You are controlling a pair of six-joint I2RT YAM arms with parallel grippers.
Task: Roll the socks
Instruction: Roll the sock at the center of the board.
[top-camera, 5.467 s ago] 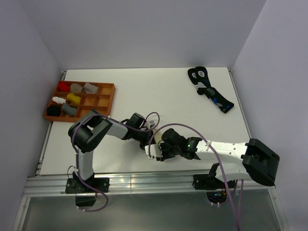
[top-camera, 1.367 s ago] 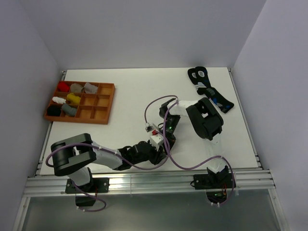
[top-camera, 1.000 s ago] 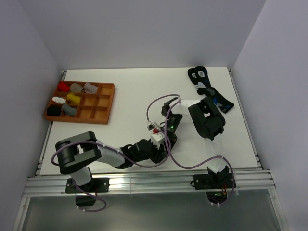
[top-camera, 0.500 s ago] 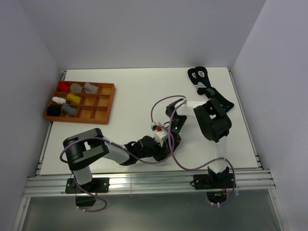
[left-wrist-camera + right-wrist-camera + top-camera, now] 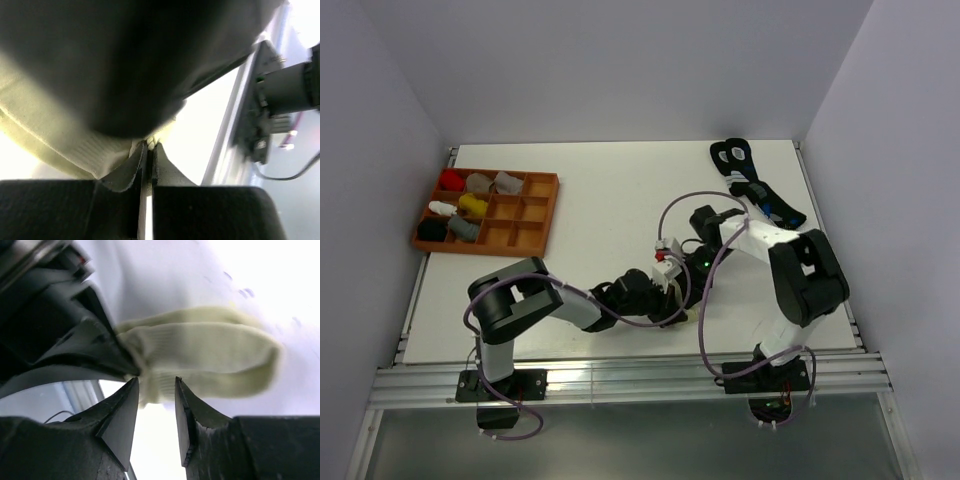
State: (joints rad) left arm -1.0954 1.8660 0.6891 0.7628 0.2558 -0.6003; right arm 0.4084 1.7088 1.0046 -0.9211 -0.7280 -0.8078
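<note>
One pale cream sock [image 5: 200,355] just 5 o'clock of table [image 5: 600,200] centre — pinched tight by left gripper [image 5: 149,146]. Right gripper [image 5: 155,382] parted, empty, just beside it. Two black socks [image 5: 755,185] at 1 o'clock.

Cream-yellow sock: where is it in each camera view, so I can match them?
Top external: cream-yellow sock mostly hidden where the grippers meet, low centre; a pale edge shows.
Left wrist: left side, its end pinched in the left gripper.
Right wrist: centre, just past the open right gripper.
Shared landmark: the left gripper, black at left in the right wrist view.
</note>
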